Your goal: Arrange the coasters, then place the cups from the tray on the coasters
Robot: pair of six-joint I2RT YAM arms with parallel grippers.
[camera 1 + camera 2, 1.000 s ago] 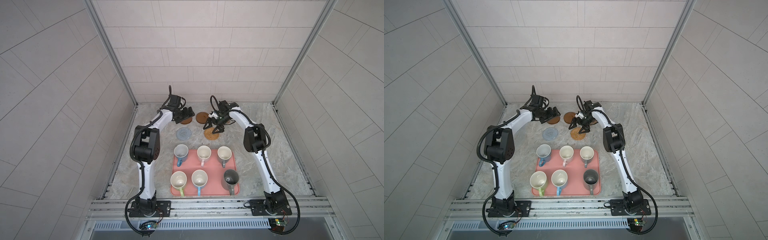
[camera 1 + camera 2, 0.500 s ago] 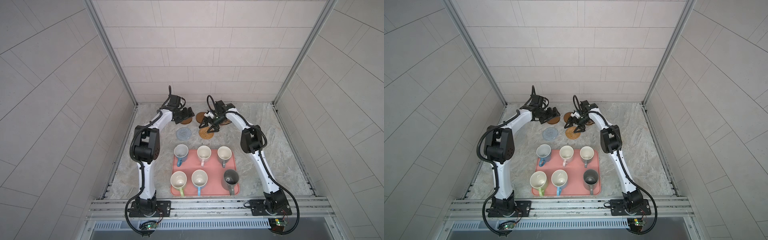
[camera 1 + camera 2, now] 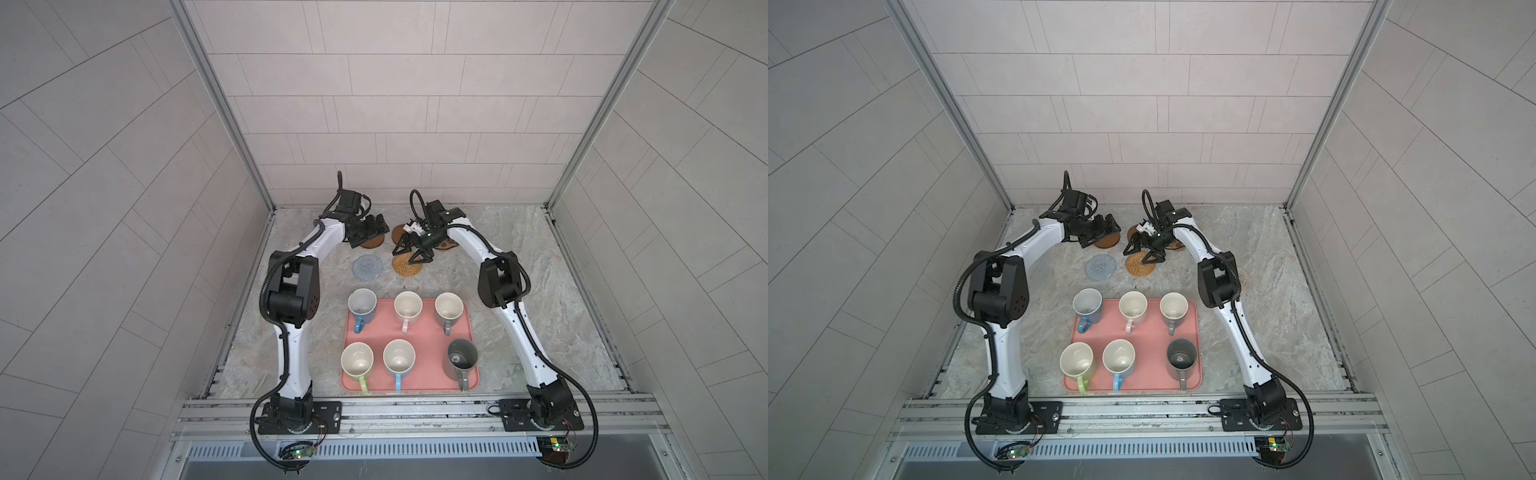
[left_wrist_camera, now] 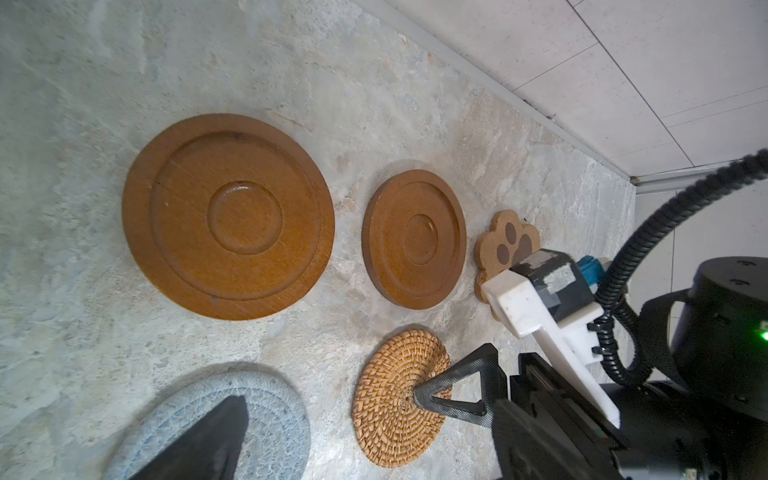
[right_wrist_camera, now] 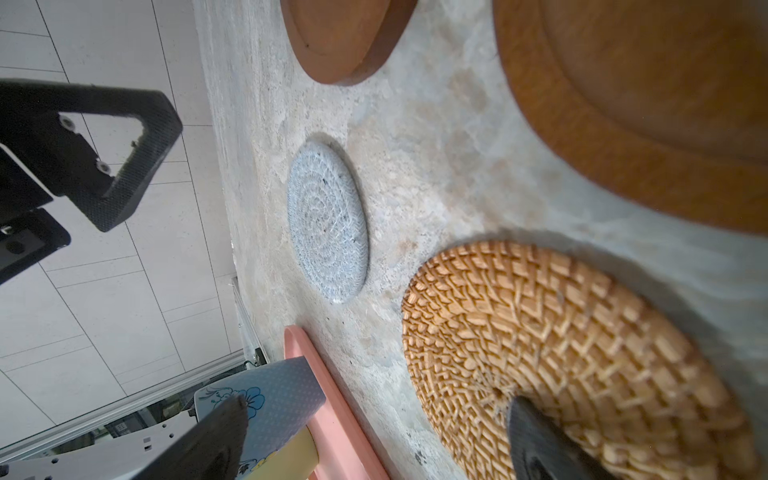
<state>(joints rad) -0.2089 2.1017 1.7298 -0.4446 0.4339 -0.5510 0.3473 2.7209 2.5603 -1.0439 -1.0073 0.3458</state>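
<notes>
- Right gripper (image 3: 409, 255): jaws spread wide, one fingertip (image 4: 417, 392) resting on golden rattan coaster (image 3: 407, 266), just beyond tray (image 3: 428, 332).
- Left gripper (image 3: 368, 229): jaws wide apart, empty, near far-left wooden disc (image 3: 372, 242).
- Grey-blue crochet coaster (image 3: 368, 267): just left of rattan one.
- Six cups (image 3: 408, 305): upright on tray, near centre.

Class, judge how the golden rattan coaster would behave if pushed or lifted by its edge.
The golden rattan coaster looks tightly woven, so it probably stays fairly stiff when lifted. Lying flat and thin, it should slide rather than roll or tip. Its ribbed weave suggests it is light and not slippery.
</notes>
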